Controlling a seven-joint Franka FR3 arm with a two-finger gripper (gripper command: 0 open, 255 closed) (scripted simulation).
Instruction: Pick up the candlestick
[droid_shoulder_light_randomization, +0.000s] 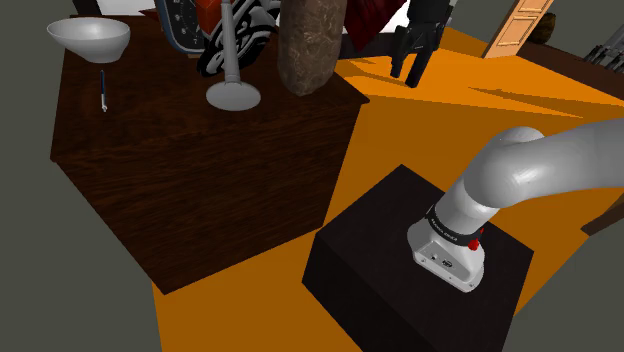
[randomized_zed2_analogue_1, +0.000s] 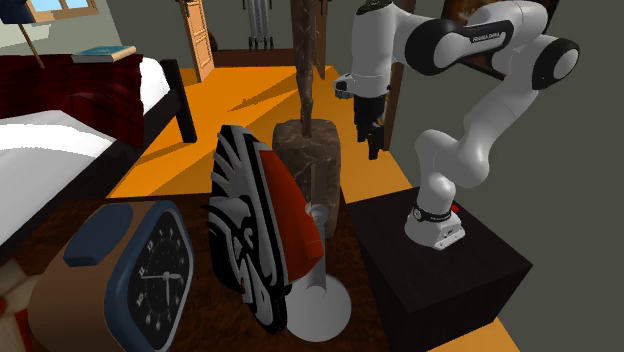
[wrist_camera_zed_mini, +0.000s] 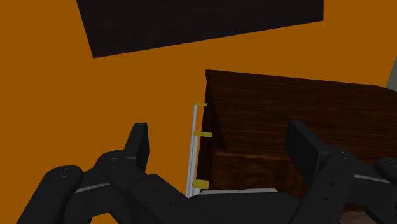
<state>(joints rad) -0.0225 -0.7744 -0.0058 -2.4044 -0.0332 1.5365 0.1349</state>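
Jaws wide open, holding nothing; in the wrist view the two black fingers (wrist_camera_zed_mini: 137, 144) stand well apart with orange floor (wrist_camera_zed_mini: 127, 83) and a dark wooden cabinet (wrist_camera_zed_mini: 299, 121) beyond them.

Candlestick (droid_shoulder_light_randomization: 233, 82) is plain grey, upright on the dark wood surface (droid_shoulder_light_randomization: 190, 180), well apart from the jaws and not between them. A rough brown block (droid_shoulder_light_randomization: 308, 48) stands between the jaws and the candlestick. A black-and-white striped disc with a red side (randomized_zed2_analogue_1: 250, 235) sits just beside the stem, on the side away from the jaws. A grey bowl (droid_shoulder_light_randomization: 90, 38) sits farther off still.

Handling, as a judgement:
- Looks rigid, nothing soft.
- The wide round base probably carries most of the weight, so it should hang steady if held high.
- The stem is slim and smooth-looking, so it could slip or twist in the jaws.

Best hold is the stem above the base, with the jaws closing across it. The base is too broad and flat. The disc and block crowd the stem, so approach from above. The stem's top is cut off in the shoulder view.
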